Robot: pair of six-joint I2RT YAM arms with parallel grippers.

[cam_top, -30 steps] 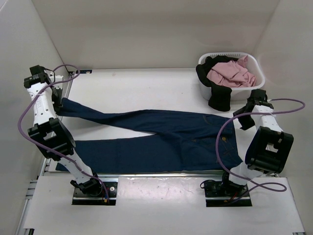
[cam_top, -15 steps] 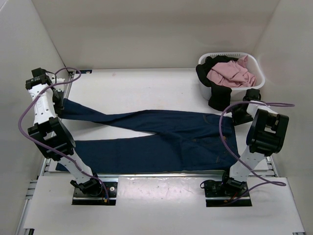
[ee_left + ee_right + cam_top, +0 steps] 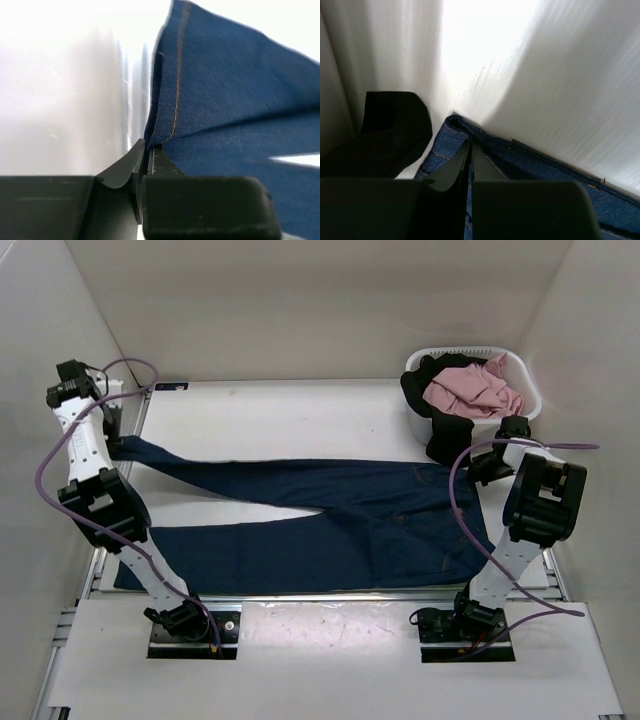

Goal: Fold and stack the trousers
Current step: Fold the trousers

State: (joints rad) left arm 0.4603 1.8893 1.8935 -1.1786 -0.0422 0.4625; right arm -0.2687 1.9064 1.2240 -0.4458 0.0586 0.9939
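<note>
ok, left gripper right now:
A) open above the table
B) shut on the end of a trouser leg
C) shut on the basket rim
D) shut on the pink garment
B: in the left wrist view the left gripper is pinched shut on a stitched edge of the trousers, at the far leg's end in the top view.

Far right corner of white table (image 3: 280, 415): white plastic laundry basket (image 3: 458, 349), upright. Pink garment (image 3: 470, 388) is bunched inside, heaped level with the rim. Black garment (image 3: 448, 438) lies partly inside and is draped over the basket's near-left wall, hanging down to the table surface. Plain white walls (image 3: 300, 300) enclose the table at left, back and right.
</note>
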